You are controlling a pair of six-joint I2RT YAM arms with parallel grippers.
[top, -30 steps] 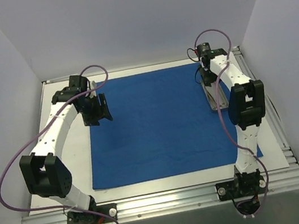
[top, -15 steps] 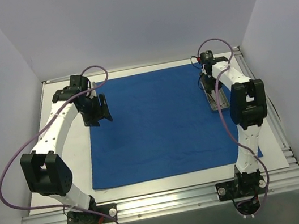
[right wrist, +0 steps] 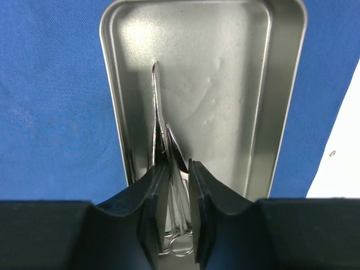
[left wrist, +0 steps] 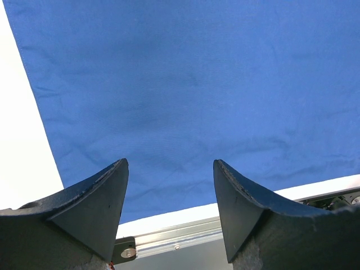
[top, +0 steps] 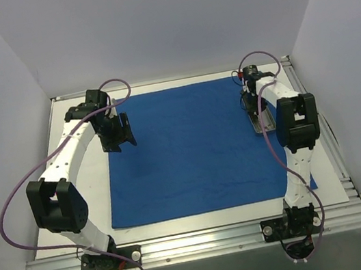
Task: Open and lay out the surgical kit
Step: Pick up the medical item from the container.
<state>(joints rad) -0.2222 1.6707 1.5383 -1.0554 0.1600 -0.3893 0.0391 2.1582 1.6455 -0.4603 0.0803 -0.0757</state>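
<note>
Surgical kit cloth (top: pixel 191 154) is spread flat on the surface (top: pixel 202 220). Its silver instruments (right wrist: pixel 157 112) are pinched inside the tray (right wrist: pixel 225 84) by the almost closed right claw (right wrist: pixel 179 169). The left claw (left wrist: pixel 170 166) hangs wide open and empty above the cloth. Such thin instruments may slip out when lifted.

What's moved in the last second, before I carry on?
The right gripper appears to have sunk a little toward the metal tray, where its fingers pinch the forceps. The left arm nudged its elbow slightly forward. The left gripper, open, and the flat blue cloth stayed put.
</note>
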